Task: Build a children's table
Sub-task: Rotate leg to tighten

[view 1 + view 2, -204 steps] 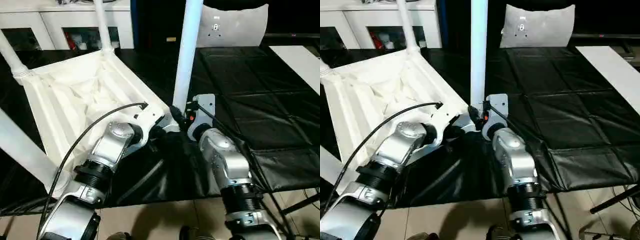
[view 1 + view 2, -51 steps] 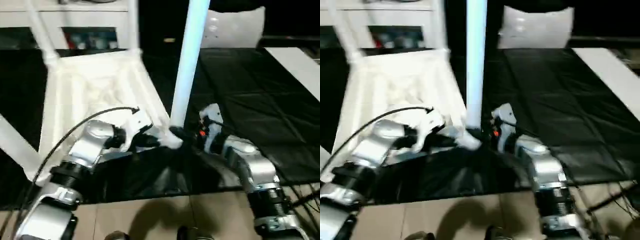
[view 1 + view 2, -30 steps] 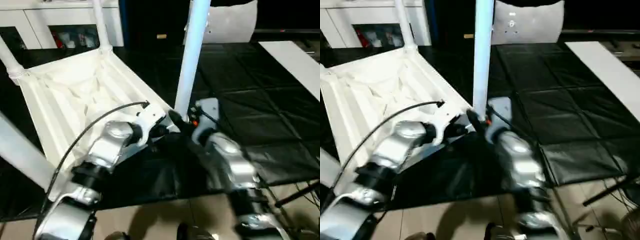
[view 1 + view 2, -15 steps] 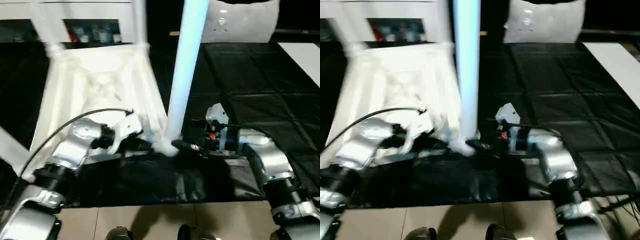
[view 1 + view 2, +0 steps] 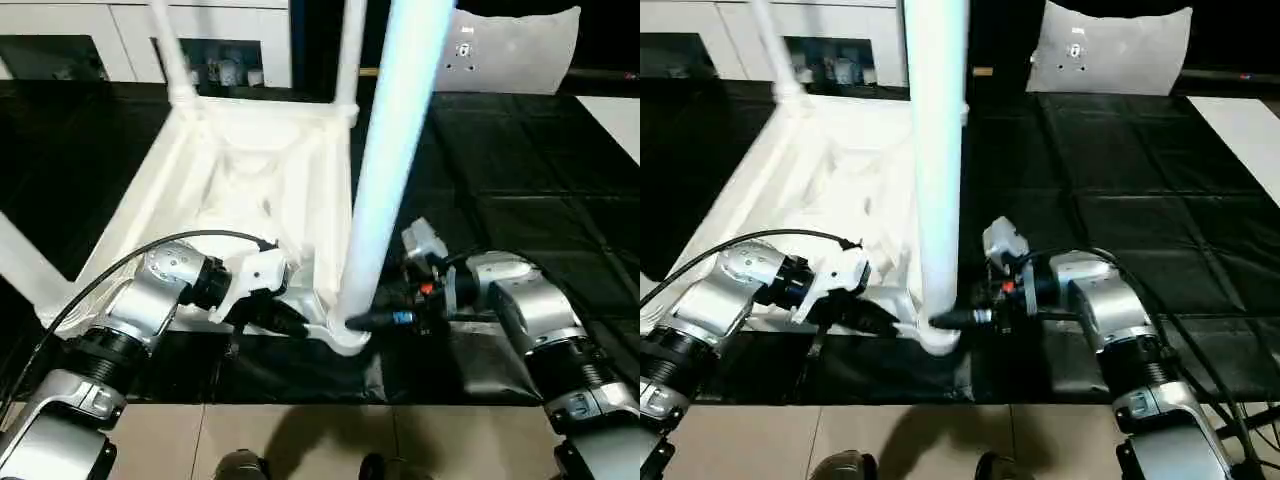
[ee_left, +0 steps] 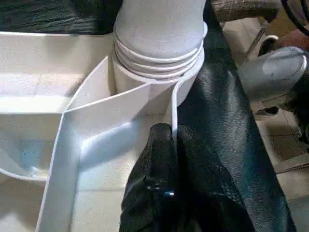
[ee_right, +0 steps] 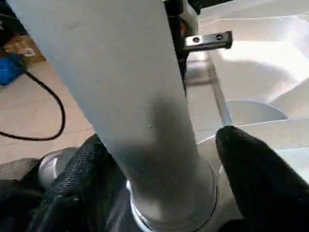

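The children's table lies upside down on the black mat, ribbed underside (image 5: 250, 190) up. A tall white leg (image 5: 385, 180) stands in the near corner socket (image 5: 345, 335). Two more legs (image 5: 170, 50) (image 5: 348, 50) rise at the far corners, and one (image 5: 25, 270) at the left. My left gripper (image 5: 290, 320) is shut on the thin rim wall (image 6: 172, 104) just beside that socket. From the right, my right gripper (image 5: 372, 322) closes around the foot of the near leg (image 7: 145, 121), one black finger (image 7: 72, 183) on each side.
A white cabinet (image 5: 100, 20) with shelves stands behind the table. A grey panel (image 5: 510, 50) leans at the back right, and a white board (image 5: 620, 115) lies at the right edge. The black mat (image 5: 520, 180) ends near my arms, with tiled floor (image 5: 300, 440) below.
The table has turned, so it sits differently. My right forearm has come round to the right of the near leg's foot. The left gripper keeps its hold on the rim.
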Controlling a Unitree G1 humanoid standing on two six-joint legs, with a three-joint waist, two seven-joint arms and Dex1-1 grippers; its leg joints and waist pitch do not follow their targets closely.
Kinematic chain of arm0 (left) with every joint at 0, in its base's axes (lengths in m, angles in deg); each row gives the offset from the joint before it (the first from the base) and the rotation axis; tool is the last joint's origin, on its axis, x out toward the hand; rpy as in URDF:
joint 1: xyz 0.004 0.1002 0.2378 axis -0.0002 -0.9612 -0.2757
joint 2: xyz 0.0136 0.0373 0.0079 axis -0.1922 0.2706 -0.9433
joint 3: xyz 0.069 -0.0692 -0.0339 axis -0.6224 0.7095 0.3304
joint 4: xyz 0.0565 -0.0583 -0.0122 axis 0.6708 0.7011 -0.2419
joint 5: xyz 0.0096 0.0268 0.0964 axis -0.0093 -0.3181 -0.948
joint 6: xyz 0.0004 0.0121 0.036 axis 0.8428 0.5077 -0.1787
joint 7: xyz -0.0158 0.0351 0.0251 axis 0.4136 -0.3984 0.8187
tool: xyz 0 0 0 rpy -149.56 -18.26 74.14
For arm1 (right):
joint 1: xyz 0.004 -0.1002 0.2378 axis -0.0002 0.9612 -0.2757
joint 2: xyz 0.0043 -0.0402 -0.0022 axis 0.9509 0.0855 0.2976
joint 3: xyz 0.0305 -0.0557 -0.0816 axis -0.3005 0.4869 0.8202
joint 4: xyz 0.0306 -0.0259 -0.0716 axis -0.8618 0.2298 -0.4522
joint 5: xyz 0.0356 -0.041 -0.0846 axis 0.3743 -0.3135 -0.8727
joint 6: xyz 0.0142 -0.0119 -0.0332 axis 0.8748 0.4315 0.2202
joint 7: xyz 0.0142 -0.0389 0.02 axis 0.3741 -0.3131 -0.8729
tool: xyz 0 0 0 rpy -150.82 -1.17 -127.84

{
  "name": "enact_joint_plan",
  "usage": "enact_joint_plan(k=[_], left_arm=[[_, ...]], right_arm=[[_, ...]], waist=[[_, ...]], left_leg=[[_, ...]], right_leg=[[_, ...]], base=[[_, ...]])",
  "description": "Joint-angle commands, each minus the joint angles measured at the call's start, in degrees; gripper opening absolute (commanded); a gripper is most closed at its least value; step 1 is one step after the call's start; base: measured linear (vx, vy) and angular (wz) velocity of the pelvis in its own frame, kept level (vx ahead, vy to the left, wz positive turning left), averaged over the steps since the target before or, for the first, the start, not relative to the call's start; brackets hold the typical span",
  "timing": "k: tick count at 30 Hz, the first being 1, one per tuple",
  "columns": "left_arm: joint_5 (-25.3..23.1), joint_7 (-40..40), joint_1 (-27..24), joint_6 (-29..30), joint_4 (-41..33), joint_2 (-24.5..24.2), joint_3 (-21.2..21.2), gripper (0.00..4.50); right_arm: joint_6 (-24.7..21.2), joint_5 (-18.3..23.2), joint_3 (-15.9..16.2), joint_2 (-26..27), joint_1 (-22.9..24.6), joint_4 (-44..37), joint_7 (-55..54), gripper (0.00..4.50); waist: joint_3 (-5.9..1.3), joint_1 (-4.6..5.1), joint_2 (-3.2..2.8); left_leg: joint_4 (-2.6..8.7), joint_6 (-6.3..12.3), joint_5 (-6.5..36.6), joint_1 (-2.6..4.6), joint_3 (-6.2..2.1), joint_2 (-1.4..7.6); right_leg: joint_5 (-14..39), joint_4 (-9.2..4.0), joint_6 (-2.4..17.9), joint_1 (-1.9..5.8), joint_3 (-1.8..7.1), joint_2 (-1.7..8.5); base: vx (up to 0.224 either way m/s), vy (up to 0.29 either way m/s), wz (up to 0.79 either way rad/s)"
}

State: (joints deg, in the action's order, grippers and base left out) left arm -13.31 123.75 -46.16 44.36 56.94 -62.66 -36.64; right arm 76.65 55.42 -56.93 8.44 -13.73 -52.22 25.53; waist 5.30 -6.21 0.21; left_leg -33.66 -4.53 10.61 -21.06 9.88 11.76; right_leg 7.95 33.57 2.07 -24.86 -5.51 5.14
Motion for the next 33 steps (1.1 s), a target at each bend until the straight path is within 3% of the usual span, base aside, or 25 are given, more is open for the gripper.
enact_joint_plan(k=[1, 10, 16, 19, 22, 23, 25, 26, 27, 29, 31, 33], left_arm=[[0.6, 2.8, 0.6, -0.8, -0.7, 0.6, -2.1, 0.00], [0.6, 2.1, 0.1, -0.7, -0.4, 0.9, -1.7, 0.00], [1.2, 0.7, -0.4, 1.2, -1.1, 1.2, -1.2, 0.00], [1.3, -4.4, -0.8, 5.1, -2.7, 3.1, 0.2, 0.00], [0.4, -10.6, -0.5, 9.6, -3.6, 5.9, 1.0, 0.00], [0.5, -13.4, -0.2, 11.2, -3.6, 7.5, 1.7, 0.00], [0.3, -17.5, 0.3, 13.5, -3.4, 10.0, 2.5, 0.00], [-0.3, -19.4, 0.6, 14.4, -3.4, 11.0, 2.6, 0.00], [-1.1, -22.5, 1.1, 15.1, -2.8, 12.5, 3.0, 0.00], [-2.1, -28.4, 2.0, 17.2, -2.0, 15.4, 4.2, 0.00], [-2.7, -32.2, 2.5, 18.4, -1.5, 17.2, 5.2, 0.00], [-3.6, -38.0, 3.3, 19.6, -0.7, 19.7, 6.7, 0.00]], right_arm=[[-0.3, 0.7, 0.6, -0.9, -0.9, 0.1, 1.3, 3.06], [-1.7, 1.1, 1.2, -0.8, -1.0, 0.1, 3.4, 2.34], [-3.5, 2.4, 0.7, -0.1, 0.4, -1.8, 2.6, 2.15], [-5.1, 3.5, -1.0, 3.6, 3.8, -5.8, -4.9, 2.13], [-4.5, 1.7, -1.8, 8.0, 5.8, -7.3, -15.1, 2.13], [-4.2, 0.6, -2.1, 9.8, 6.2, -7.3, -19.1, 2.12], [-4.4, -0.8, -2.5, 12.8, 6.7, -7.3, -25.3, 2.10], [-4.9, -1.3, -2.9, 14.3, 6.9, -7.4, -28.3, 2.10], [-5.3, -2.0, -3.3, 16.2, 7.0, -7.4, -31.7, 2.09], [-5.8, -3.5, -4.2, 19.9, 7.5, -7.8, -38.7, 2.06], [-5.8, -4.4, -4.7, 21.9, 7.4, -7.5, -43.2, 2.06], [-5.7, -5.2, -5.9, 25.1, 7.0, -6.4, -49.4, 2.06]], waist=[[-4.39, 0.33, 0.00], [-4.39, 0.26, 0.23], [-4.33, 0.21, 0.18], [-4.21, 0.11, -0.06], [-3.81, 0.59, 0.23], [-3.43, 1.23, 0.25], [-3.22, 1.95, 0.52], [-3.15, 2.37, 0.25], [-3.20, 3.16, 0.27], [-3.17, 3.98, 0.18], [-3.13, 4.66, -0.28], [-2.80, 5.39, -0.92]], left_leg=[[3.91, 3.61, 10.0, 0.58, 0.21, 1.57], [3.84, 3.87, 8.8, 0.45, 0.18, 1.49], [3.86, 3.85, 9.0, 0.46, 0.18, 1.51], [3.96, 3.41, 9.2, 0.47, 0.12, 1.56], [4.25, 2.11, 12.2, 0.45, -0.02, 1.23], [4.38, 0.80, 14.8, 0.71, -0.19, 0.88], [4.38, 0.17, 15.3, 0.09, -0.46, 0.54], [4.35, -0.32, 16.1, 0.17, -0.70, 0.34], [4.21, -0.20, 17.0, 0.30, -0.82, 0.20], [4.41, 0.14, 16.9, -0.17, -0.96, 0.19], [4.36, 0.33, 19.8, 0.56, -1.26, 0.29], [4.70, 0.82, 24.1, 1.40, -1.73, 0.61]], right_leg=[[16.0, -3.27, 12.1, 4.06, 2.95, 3.16], [15.9, -3.20, 11.6, 4.05, 2.86, 3.03], [16.4, -3.25, 11.4, 4.03, 2.86, 3.07], [16.8, -3.39, 11.1, 3.99, 2.91, 3.12], [23.4, -4.16, 8.9, 3.81, 2.75, 3.15], [30.6, -5.14, 6.3, 3.50, 2.46, 3.23], [34.8, -5.43, 4.2, 3.90, 2.13, 3.25], [38.5, -6.12, 2.0, 3.84, 1.63, 3.32], [39.9, -6.69, 0.8, 3.74, 1.23, 3.27], [39.0, -7.05, 0.1, 4.08, 0.73, 3.05], [39.8, -7.87, -0.2, 3.74, -0.15, 3.08], [37.8, -8.61, 0.3, 3.90, -1.13, 3.10]], base=[[0.000, 0.000, 0.00], [0.000, 0.000, 0.00], [0.000, 0.000, 0.00], [0.000, 0.000, 0.00], [-0.017, -0.003, -0.01], [-0.051, -0.010, -0.02], [-0.058, -0.003, -0.10], [-0.055, 0.003, -0.13], [0.000, 0.000, 0.00], [0.000, 0.000, 0.00], [0.000, 0.000, 0.00], [0.000, 0.000, 0.00]])
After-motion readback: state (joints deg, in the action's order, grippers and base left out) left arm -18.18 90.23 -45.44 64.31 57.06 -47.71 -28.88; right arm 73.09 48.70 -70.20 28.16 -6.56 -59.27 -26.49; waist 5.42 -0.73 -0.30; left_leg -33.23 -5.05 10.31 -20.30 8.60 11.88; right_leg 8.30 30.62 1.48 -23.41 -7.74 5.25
